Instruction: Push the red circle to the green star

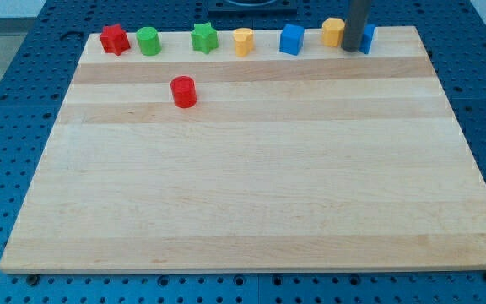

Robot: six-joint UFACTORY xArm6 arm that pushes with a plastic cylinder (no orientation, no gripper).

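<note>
The red circle [183,91] lies on the wooden board, below the top row, left of centre. The green star [204,37] sits in the row along the board's top edge, up and slightly right of the red circle. My tip [352,48] is at the view's top right, the rod coming down between a yellow block [334,32] and a blue block [367,39] that it partly hides. The tip is far to the right of both the red circle and the green star.
The top row also holds a red star [115,39], a green circle [148,40], a yellow block [243,41] and a blue block [291,39]. The board [251,186] rests on a blue perforated table.
</note>
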